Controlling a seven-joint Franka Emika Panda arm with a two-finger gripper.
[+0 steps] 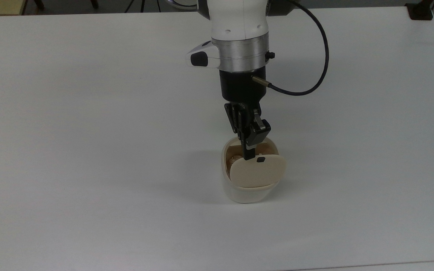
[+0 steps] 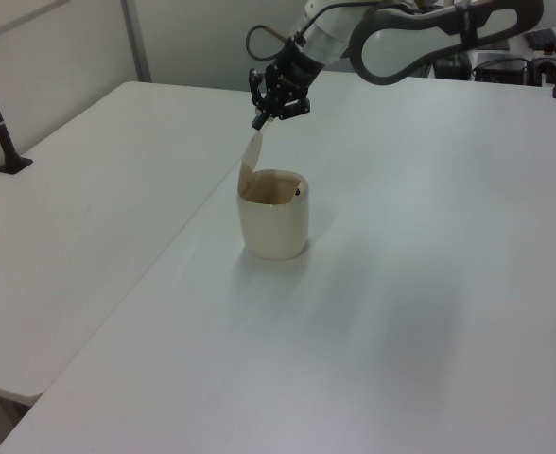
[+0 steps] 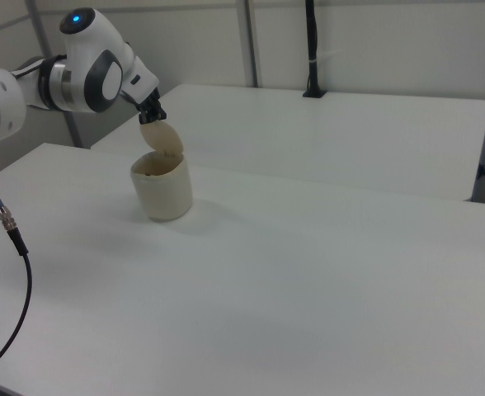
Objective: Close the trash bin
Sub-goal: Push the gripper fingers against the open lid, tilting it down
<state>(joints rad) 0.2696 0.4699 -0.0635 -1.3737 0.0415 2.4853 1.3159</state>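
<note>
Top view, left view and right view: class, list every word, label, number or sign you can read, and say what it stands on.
Readable text: none.
Black gripper body: faint lettering, too blurred to read.
Flat beige hinged lid of the cream-white plastic trash bin: a small black square mark, no lettering.
</note>
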